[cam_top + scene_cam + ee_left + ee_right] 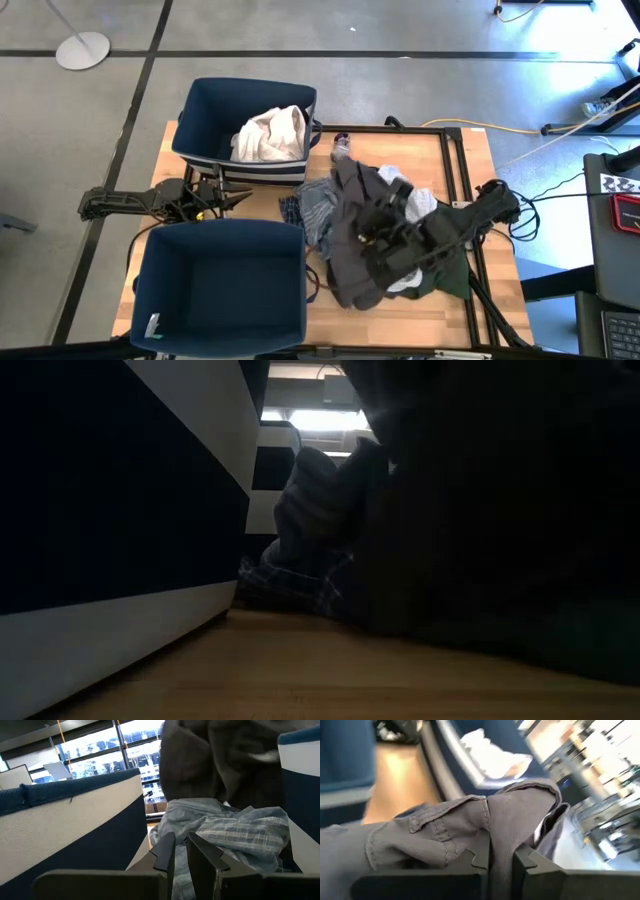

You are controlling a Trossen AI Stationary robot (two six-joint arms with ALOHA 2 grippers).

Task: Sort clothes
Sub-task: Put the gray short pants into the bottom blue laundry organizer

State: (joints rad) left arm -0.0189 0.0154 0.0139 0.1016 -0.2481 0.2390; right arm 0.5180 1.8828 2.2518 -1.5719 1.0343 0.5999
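Note:
My right gripper (372, 226) is raised over the heap of clothes at mid-table and is shut on a dark grey garment (350, 265). Under and beside it lie a grey-blue striped piece (316, 205), a blue plaid piece (291, 210), a white piece (408, 284) and a dark green one (452, 280). A small sock (343, 146) lies on the table at the far side. A white garment (270, 134) lies in the far navy bin (200, 125). My left gripper (238, 200) waits shut between the two bins, holding nothing. My right gripper pinches a bunched fold of the dark grey garment next to a stitched seam (492, 822) between its two fingers (475, 857). The fingers come from the table's right side, slanting down. The cloth drapes slack over and below them, and its lower part (345, 285) spreads over the heap.
The near navy bin (150, 290) stands at the front left, close to the far bin, with my left arm in the gap between them. A black frame (455, 160) runs along the table's right part. Bare wood (400, 320) shows near the front edge.

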